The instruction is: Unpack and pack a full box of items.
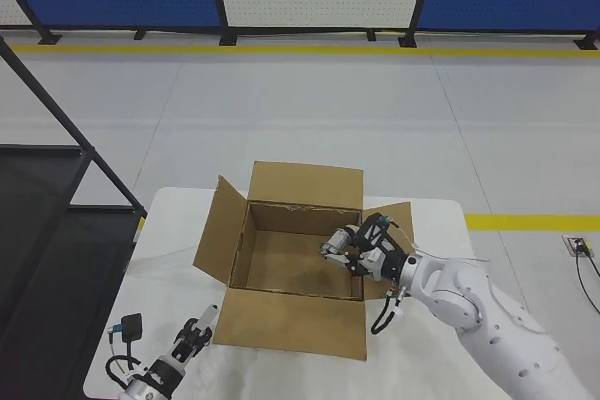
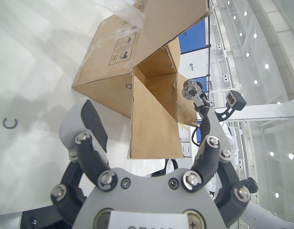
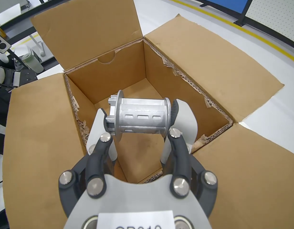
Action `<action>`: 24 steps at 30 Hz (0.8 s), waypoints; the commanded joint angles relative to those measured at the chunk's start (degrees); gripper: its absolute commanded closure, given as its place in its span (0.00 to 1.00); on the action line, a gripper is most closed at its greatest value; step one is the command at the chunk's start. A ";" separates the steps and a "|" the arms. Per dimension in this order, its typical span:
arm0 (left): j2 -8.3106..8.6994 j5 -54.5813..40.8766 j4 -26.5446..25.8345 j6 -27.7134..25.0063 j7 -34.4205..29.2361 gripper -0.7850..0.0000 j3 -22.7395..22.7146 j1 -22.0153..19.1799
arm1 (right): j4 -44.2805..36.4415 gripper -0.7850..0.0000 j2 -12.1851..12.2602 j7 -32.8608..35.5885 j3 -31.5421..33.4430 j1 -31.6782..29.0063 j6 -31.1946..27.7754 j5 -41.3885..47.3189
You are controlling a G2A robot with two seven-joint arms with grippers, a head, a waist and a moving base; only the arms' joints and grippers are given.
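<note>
From the top view my left arm is cut off by the near edge, so I see little more than the left gripper (image 1: 193, 338) over the near-left of the table (image 1: 175, 265). In its own wrist view the fingers (image 2: 93, 122) stand wide apart, holding nothing, short of the box (image 2: 108, 72).

In the right wrist view the near part of the box (image 3: 108, 79) floor is hidden behind the right gripper (image 3: 138, 120) and its load. The near wall's inner face is out of sight from above.

The right gripper (image 1: 352, 250) is clenched on a metal part (image 3: 142, 115), a grey slotted drum with a flange at each end. It lies crosswise between the two fingers, one pad on each end. From above, the part (image 1: 337, 245) is small and hard to make out. It hangs over the right side of the box (image 1: 300, 220) opening, just inside the right wall. I cannot judge how deep it sits. The left wrist view catches the part (image 2: 191, 91) in front of the box's right flap.

Count: one box with four flaps folded out, one metal part, two grippers.
</note>
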 commanded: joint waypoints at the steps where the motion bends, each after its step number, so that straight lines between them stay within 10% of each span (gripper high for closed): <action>1: 0.00 0.00 0.00 0.00 0.00 0.00 0.00 0.00 | -0.19 1.00 0.06 0.00 0.18 -0.20 -0.04 -0.04; 15: -0.02 -0.75 0.10 0.02 0.64 0.00 0.18 -0.06 | -0.56 1.00 -0.18 0.08 0.06 -0.71 1.59 0.69; 24: 0.17 -7.82 0.07 -0.67 1.73 0.00 -3.95 1.86 | 3.96 1.00 -6.04 10.60 -10.42 9.05 15.66 1.56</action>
